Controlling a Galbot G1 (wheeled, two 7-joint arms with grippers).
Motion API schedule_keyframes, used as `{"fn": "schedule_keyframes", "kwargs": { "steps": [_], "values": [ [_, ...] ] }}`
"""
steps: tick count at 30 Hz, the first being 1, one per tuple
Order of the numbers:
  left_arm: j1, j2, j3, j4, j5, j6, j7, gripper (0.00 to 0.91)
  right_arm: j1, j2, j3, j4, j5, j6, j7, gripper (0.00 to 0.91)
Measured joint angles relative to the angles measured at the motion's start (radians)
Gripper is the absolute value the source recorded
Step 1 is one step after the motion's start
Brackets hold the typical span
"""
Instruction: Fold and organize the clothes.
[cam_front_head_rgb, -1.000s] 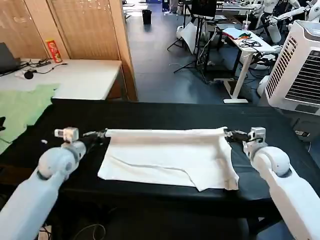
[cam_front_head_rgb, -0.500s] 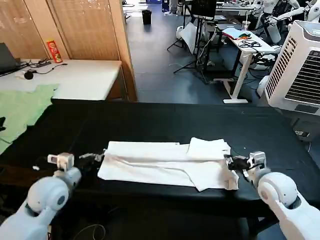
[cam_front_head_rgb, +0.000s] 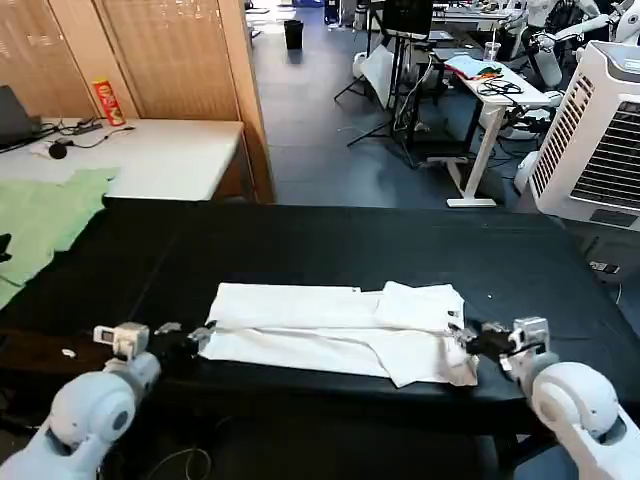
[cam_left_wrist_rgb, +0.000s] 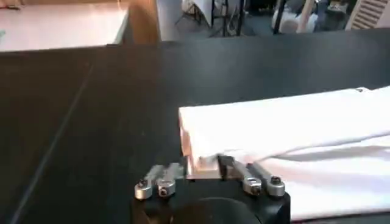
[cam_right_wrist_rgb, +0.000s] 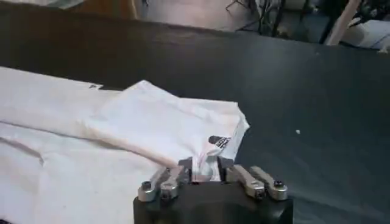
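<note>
The white T-shirt (cam_front_head_rgb: 335, 325) lies part-folded on the black table (cam_front_head_rgb: 330, 235), its long axis running from nine o'clock to three o'clock across the head view, close to the table's near edge. A folded-over flap with a sleeve lies along its far side, and a bit of black print shows at the sleeve hem in the right wrist view.

The left gripper (cam_front_head_rgb: 197, 335) sits at the shirt's nine o'clock end, its fingers closed narrowly on the near corner of the cloth (cam_left_wrist_rgb: 204, 163). The right gripper (cam_front_head_rgb: 468, 340) sits at the three o'clock end, likewise pinched on the shirt's edge (cam_right_wrist_rgb: 204, 164). Each arm holds its own end, so neither is nearer.

The next fold probably turns on this: the two held corners lie on one line along the long axis, so both arms need to move together, toward twelve o'clock or six, to keep the crease straight
</note>
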Motion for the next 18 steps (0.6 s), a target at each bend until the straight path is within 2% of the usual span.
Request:
{"fn": "schedule_keyframes", "kwargs": {
  "steps": [6, 13, 14, 15, 18],
  "values": [
    [-0.13, -0.047, 0.044, 0.086, -0.031, -0.037, -0.012, 0.878, 0.139, 0.078, -0.067, -0.128, -0.069, 0.049, 0.008, 0.878],
    [-0.234, -0.111, 0.114, 0.228, -0.061, -0.042, -0.001, 0.878, 0.267, 0.155, -0.152, -0.303, -0.091, 0.057, 0.008, 0.878],
    [-0.244, -0.116, 0.121, 0.244, -0.066, -0.042, 0.006, 0.878, 0.276, 0.163, -0.157, -0.32, -0.096, 0.058, 0.008, 0.858],
    [-0.254, -0.121, 0.127, 0.265, -0.067, -0.042, 0.013, 0.878, 0.283, 0.172, -0.161, -0.337, -0.101, 0.061, 0.007, 0.78],
    [-0.276, -0.133, 0.144, 0.308, -0.065, -0.044, 0.03, 0.878, 0.294, 0.193, -0.166, -0.372, -0.115, 0.064, 0.003, 0.761]
  ]
}}
